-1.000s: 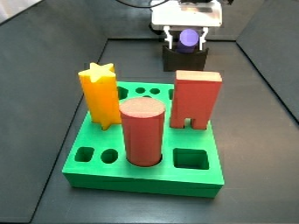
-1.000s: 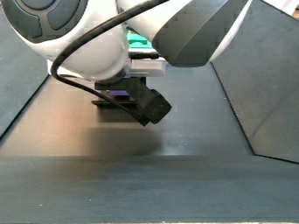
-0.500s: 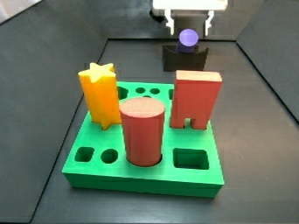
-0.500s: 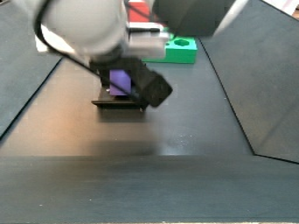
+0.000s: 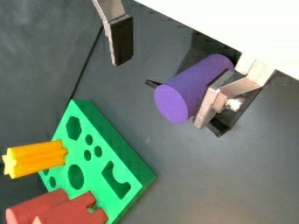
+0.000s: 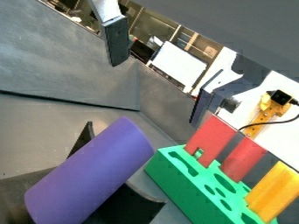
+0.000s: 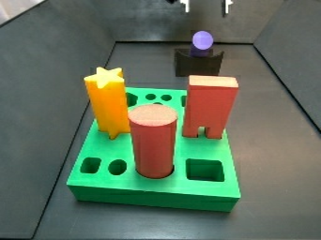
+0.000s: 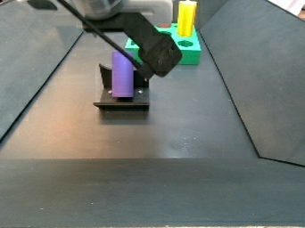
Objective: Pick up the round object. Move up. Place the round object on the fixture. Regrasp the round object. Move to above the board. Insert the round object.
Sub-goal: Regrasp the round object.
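Observation:
The round object, a purple peg point(image 7: 202, 40), lies in the notch of the black fixture point(image 7: 201, 63) behind the green board point(image 7: 157, 161). It also shows lying on the fixture point(image 8: 121, 100) in a side view point(image 8: 121, 73). My gripper point(image 7: 207, 5) is open and empty, well above the peg; only its fingertips show at the frame's edge. In both wrist views the peg point(image 5: 193, 87) point(image 6: 87, 175) sits free below the spread fingers point(image 5: 117, 35) point(image 6: 114, 39), touching neither.
On the board stand a yellow star peg point(image 7: 108, 101), a big salmon-red cylinder point(image 7: 153, 141) and a red arch block point(image 7: 212, 105). Several of its holes are open. Dark sloping walls point(image 7: 286, 84) enclose the floor. The wrist's black housing point(image 8: 155, 49) hangs near the peg.
The gripper let go of the purple peg and rose straight up out of most of the view. The peg stays on the fixture.

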Robot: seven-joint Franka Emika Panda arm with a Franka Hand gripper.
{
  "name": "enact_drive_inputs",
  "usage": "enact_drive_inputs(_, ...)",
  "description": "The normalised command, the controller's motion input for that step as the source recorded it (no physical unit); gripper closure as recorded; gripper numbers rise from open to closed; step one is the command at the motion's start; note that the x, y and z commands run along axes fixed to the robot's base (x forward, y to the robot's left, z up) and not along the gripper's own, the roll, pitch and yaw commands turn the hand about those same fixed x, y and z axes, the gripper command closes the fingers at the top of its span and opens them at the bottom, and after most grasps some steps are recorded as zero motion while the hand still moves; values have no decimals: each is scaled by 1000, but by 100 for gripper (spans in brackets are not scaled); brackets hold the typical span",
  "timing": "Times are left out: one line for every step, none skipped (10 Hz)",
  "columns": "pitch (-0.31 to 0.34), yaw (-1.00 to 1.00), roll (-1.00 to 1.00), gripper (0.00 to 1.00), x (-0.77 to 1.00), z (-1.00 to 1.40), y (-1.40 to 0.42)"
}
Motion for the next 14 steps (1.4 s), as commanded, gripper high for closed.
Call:
enact_drive_inputs(65,22,1000,0,-112,743,-873)
enact_drive_inputs(54,22,1000,0,-115,624,-752)
enact_drive_inputs(44,21,1000,0,-113,370,-550)
enact_drive_inputs(41,20,1000,0,-86,153,-384)
enact_drive_inputs(40,20,1000,0,-31,33,-153)
enact_drive_inputs(42,20,1000,0,-23,45,-58)
enact_drive_inputs(41,20,1000,0,-17,27,-30)
enact_drive_inputs(36,20,1000,0,-22,12,-41)
enact_drive_inputs(32,20,1000,0,-29,13,-34)
enact_drive_inputs(27,21,1000,0,-31,8,-26)
enact_drive_inputs(22,22,1000,0,-32,2,-24)
enact_drive_inputs(15,23,1000,0,-27,5,-24)
enact_drive_inputs(9,23,1000,0,-20,4,-22)
enact_drive_inputs(6,25,1000,0,-16,1,-19)
